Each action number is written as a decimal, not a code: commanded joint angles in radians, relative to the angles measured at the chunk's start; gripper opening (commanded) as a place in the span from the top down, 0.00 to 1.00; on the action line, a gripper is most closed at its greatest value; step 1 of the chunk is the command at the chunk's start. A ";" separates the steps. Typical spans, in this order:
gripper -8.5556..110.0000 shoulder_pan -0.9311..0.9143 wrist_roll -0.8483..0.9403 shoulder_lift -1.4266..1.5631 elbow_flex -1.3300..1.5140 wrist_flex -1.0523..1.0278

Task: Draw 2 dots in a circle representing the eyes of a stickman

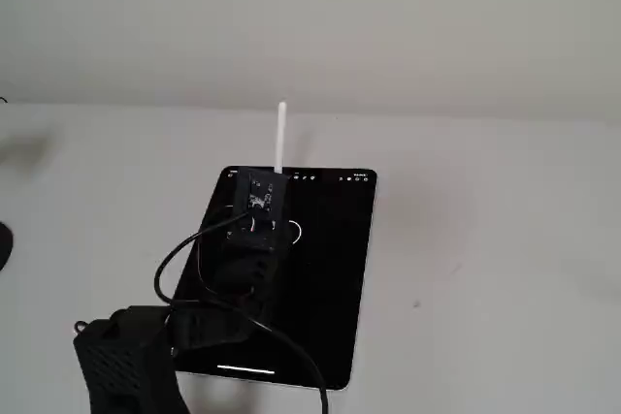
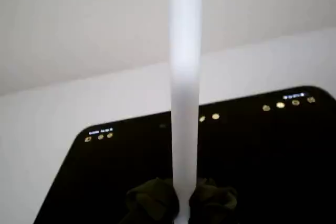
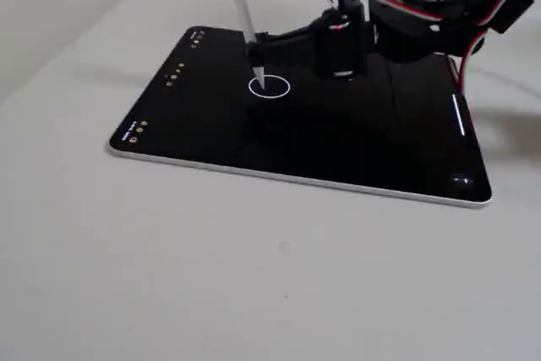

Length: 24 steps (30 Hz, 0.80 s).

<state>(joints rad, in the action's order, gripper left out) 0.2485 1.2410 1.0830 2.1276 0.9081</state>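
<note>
Gripper is clamping the white stylus near-upright, so its tip is meeting the tablet inside the circle. Dots are not discernible inside the circle.

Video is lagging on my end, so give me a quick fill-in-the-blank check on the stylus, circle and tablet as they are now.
1. The end effector holds a white ____.
2. The stylus tip sits ____ the circle.
3. The tablet screen is ____ in colour.
4. In the wrist view the stylus runs ____ through the frame.

Missing words: stylus; inside; black; vertically
</note>
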 commanded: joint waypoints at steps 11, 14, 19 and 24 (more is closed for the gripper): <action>0.93 0.005 0.032 -0.023 -0.029 0.060; 0.93 0.003 0.032 -0.025 -0.031 0.061; 0.93 0.002 0.035 -0.026 -0.035 0.061; 0.93 0.006 0.048 -0.041 -0.031 0.081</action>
<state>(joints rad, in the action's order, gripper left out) 0.2485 1.2732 1.0385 2.1261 0.9511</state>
